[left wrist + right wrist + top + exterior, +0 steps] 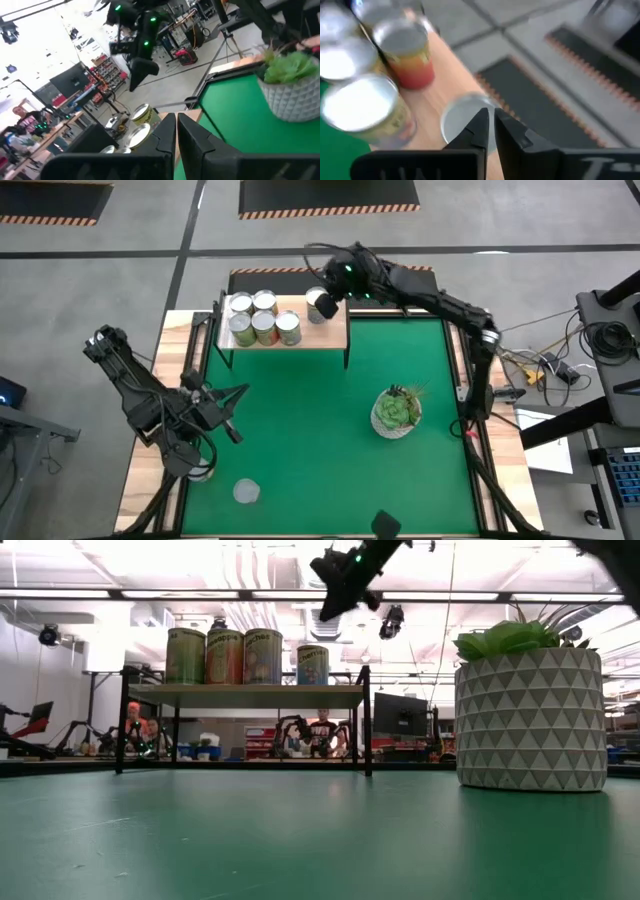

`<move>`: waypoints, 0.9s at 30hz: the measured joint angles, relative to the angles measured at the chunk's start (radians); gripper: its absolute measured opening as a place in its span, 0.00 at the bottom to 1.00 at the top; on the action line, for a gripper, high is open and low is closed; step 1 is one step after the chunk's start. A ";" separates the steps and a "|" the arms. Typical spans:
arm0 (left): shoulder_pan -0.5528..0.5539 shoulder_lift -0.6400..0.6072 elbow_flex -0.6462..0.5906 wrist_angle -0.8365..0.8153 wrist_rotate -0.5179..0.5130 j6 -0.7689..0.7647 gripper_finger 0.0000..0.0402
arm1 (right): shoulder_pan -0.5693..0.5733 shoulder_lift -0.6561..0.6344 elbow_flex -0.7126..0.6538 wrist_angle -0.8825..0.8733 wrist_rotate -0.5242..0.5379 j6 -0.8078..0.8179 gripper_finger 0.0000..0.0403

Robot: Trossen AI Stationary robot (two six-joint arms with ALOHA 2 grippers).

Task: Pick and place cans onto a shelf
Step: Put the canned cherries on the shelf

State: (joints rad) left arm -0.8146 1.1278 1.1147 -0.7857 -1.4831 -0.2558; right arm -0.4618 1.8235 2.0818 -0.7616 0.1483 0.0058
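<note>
The light-wood shelf stands at the mat's far left and carries several cans. One can stands apart at the shelf's right end, upright on its base; it also shows in the low view. My right gripper is near the top of that can with its fingers shut, and its wrist view looks down on the can's silvery top. My left gripper is shut and empty above the mat's left side. One more can stands on the mat near the front.
A white pot with a green plant stands on the green mat right of centre; it is large in the low view. Another round thing shows partly under my left arm. People sit in the room beyond the table.
</note>
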 joint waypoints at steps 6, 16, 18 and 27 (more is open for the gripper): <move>0.000 -0.007 -0.009 -0.140 -0.019 -0.124 0.00 | -0.068 0.193 0.271 -0.268 -0.081 0.012 0.02; 0.000 -0.017 -0.014 -0.155 -0.025 -0.150 0.00 | -0.088 0.189 0.222 -0.213 -0.097 0.009 0.02; 0.000 -0.017 -0.014 -0.154 -0.026 -0.150 0.00 | -0.079 0.184 0.229 -0.204 -0.097 0.006 0.02; 0.000 -0.017 -0.014 -0.154 -0.026 -0.150 0.00 | -0.031 0.190 0.209 -0.183 -0.099 -0.016 0.02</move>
State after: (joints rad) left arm -0.8146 1.1107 1.1007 -0.9395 -1.5090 -0.4061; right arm -0.4930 2.0132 2.2909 -0.9444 0.0491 -0.0101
